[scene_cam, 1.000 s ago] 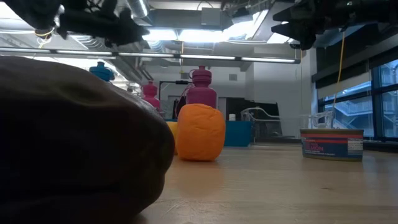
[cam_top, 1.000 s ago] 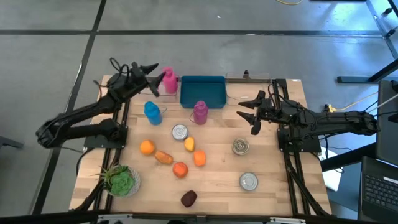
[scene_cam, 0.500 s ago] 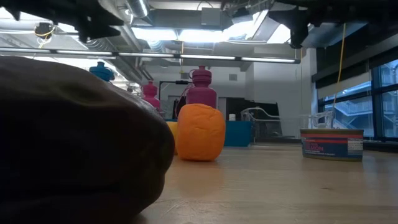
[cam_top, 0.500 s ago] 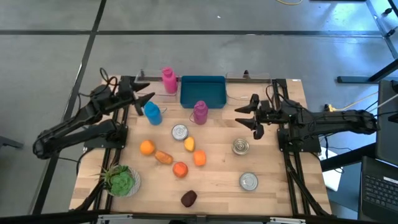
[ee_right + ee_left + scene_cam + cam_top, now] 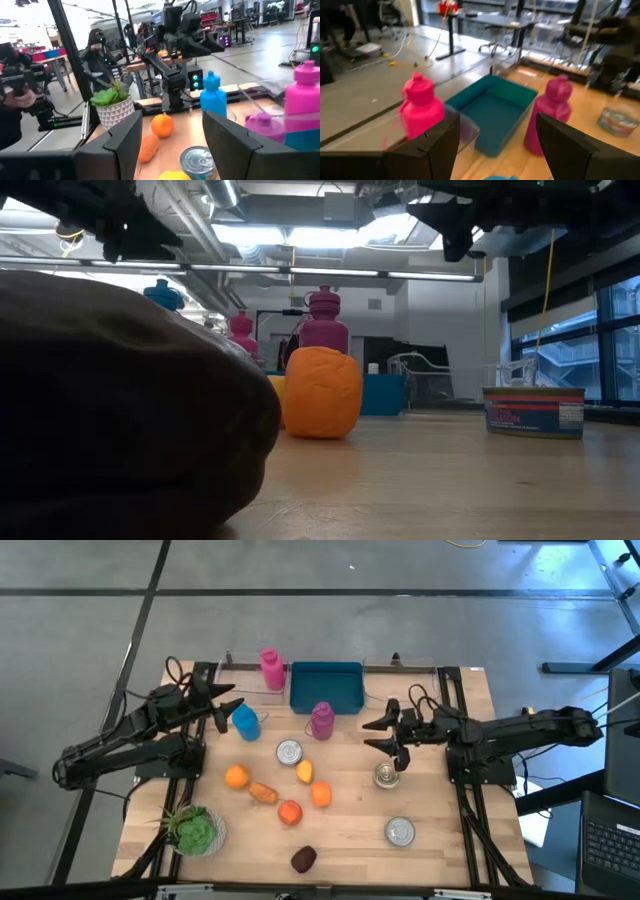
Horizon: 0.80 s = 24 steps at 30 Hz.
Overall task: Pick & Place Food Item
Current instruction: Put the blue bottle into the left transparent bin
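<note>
As seen from the high view, the left gripper [image 5: 222, 705] hangs over the desk's [image 5: 440, 810] left rear part, just beside the blue bottle [image 5: 244, 720], fingers parted, nothing held. Right gripper [image 5: 383, 733] sits over the right half, near a can [image 5: 387, 775], fingers also apart and empty. Teal bin [image 5: 326, 687] stands at the rear edge, middle; pink bottle [image 5: 271, 669] just left of it; magenta bottle [image 5: 321, 720] in front of it. Second can [image 5: 289, 752] near centre, third can [image 5: 400, 831] toward the front right. Food items cluster centre-left: orange [image 5: 236, 777], carrot [image 5: 263, 793], lemon [image 5: 305, 772], two orange pieces [image 5: 320, 794] and [image 5: 290, 812]. Dark fruit [image 5: 304, 858] at the front edge. Potted plant [image 5: 195, 830] at the front left corner.

Low view: dark fruit [image 5: 120, 410] fills the left foreground. Orange piece [image 5: 323, 393] stands behind it, magenta bottle [image 5: 323, 320] farther back, can [image 5: 533, 411] at right. Both arms show overhead only as dark shapes.

Left wrist view: own fingers [image 5: 425, 150] spread wide, empty. Beyond them, pink bottle [image 5: 422, 107], teal bin [image 5: 495, 110], magenta bottle [image 5: 552, 112], a can [image 5: 617, 121].

Right wrist view: fingers [image 5: 125, 145] parted, empty. Ahead: can [image 5: 199, 162], orange [image 5: 162, 125], carrot [image 5: 147, 148], plant [image 5: 115, 105], blue bottle [image 5: 213, 97], magenta bottle [image 5: 305, 95]. People stand in the room beyond.
</note>
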Each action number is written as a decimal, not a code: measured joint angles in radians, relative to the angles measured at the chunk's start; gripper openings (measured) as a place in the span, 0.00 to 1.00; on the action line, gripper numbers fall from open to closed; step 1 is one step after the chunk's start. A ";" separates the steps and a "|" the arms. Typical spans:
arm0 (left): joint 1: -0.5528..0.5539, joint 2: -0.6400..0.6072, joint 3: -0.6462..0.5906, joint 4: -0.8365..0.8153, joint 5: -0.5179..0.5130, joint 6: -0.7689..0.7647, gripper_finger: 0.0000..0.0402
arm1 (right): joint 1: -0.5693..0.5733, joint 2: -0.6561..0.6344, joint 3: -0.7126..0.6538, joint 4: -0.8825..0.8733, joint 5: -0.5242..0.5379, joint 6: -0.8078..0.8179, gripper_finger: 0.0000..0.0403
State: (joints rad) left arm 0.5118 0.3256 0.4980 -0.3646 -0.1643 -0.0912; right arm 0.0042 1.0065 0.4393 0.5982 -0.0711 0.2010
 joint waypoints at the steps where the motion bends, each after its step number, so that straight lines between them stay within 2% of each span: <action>1: -0.005 0.001 0.000 -0.009 -0.020 0.000 0.62 | 0.005 0.012 0.000 0.004 0.000 0.000 0.51; 4: -0.022 0.010 0.000 -0.041 -0.059 -0.004 0.62 | 0.019 0.051 0.000 0.009 0.009 -0.003 0.52; 8: -0.049 0.045 0.000 -0.051 -0.060 -0.017 0.62 | 0.035 0.103 0.000 0.052 0.048 -0.003 0.52; 14: -0.096 0.095 0.000 -0.050 -0.059 0.023 0.62 | 0.044 0.179 0.000 0.165 0.048 -0.025 0.52; 24: -0.141 0.137 0.000 -0.071 -0.099 0.050 0.62 | 0.044 0.209 0.000 0.176 0.048 -0.044 0.52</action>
State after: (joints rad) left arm 0.3705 0.4629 0.4976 -0.4355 -0.2629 -0.0409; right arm 0.0479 1.2152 0.4393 0.7740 -0.0231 0.1572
